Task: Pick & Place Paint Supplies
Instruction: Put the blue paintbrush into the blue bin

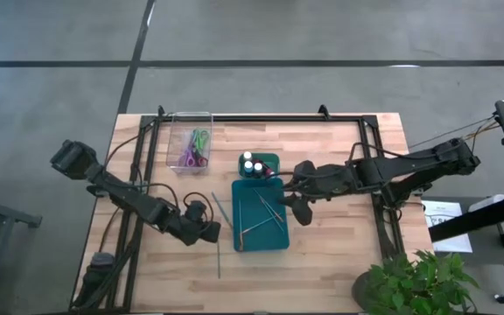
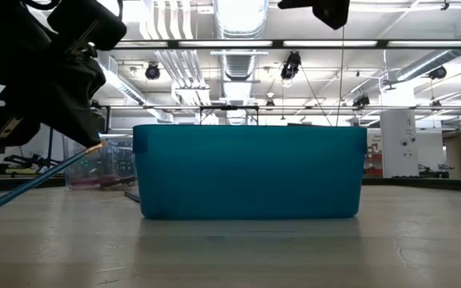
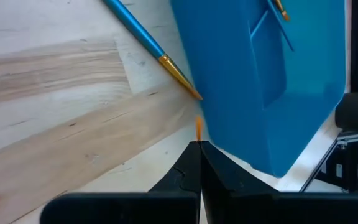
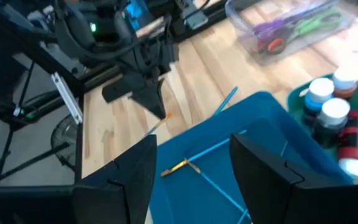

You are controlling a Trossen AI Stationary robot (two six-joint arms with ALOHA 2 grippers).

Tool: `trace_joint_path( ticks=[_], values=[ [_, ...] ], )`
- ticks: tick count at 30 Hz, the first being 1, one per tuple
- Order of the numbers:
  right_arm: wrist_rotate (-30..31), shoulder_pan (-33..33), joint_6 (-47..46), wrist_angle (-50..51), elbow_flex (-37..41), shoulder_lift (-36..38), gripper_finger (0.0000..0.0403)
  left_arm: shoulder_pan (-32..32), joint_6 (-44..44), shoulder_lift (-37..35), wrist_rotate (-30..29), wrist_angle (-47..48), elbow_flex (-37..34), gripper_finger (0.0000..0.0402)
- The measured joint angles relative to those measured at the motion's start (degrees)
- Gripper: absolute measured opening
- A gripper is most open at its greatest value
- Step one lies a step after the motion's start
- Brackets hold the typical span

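Jaws of the left gripper (image 3: 199, 163) are pressed together, pinching a thin brush; only its orange tip (image 3: 198, 127) pokes out past the fingertips in the left wrist view. Low view shows that blue brush (image 2: 30, 186) slanting down from the jaws toward the desk (image 1: 339, 219), so its far end looks to rest on or just above the wood. On the overhead clock the left gripper (image 1: 201, 224) sits at about 9 o'clock of the teal tray (image 1: 261, 243), just beside its wall. Tray lies toward 3 o'clock from the jaws; the held brush runs roughly along the tray's long side, approx 12-to-6. Judgement: next move is lift and carry over the wall toward 3 o'clock, w/ the brush kept clear of the rim.

Right gripper (image 4: 188, 163) hangs over the tray w/ jaws spread and nothing between them; it is moving. Left arm is the nearer one for brushes outside the tray.

Another loose brush (image 3: 151, 48) lies on the desk at 9 o'clock of the tray, tip nearly touching the wall. More brushes (image 1: 268, 212) lie crossed inside the tray. Paint bottles (image 1: 252, 165) stand at the tray's 12 o'clock end. Scissors (image 1: 196, 147) lie in the clear box (image 1: 175, 122) at approx 10 o'clock, apart from the tray.
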State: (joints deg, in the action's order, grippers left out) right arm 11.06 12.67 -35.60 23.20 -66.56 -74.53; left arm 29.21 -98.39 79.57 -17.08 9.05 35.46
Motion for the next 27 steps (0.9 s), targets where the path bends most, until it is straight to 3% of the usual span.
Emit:
trace_joint_path(
  ticks=[7,15,27],
  values=[
    [-6.85,0.01,0.13,-3.80,0.37,-4.64,0.0198,-0.02,0.90,0.00,-1.44,0.19,0.44,0.0000],
    [-19.86,-1.60,1.10,-14.51,0.07,-13.00,0.0198,-0.04,0.90,0.00,-1.86,0.17,0.31,0.0000],
    [-27.24,-3.54,6.02,-15.10,-10.68,-26.01,0.0198,-0.04,0.89,0.00,-4.39,0.17,0.66,0.0000]
  ],
)
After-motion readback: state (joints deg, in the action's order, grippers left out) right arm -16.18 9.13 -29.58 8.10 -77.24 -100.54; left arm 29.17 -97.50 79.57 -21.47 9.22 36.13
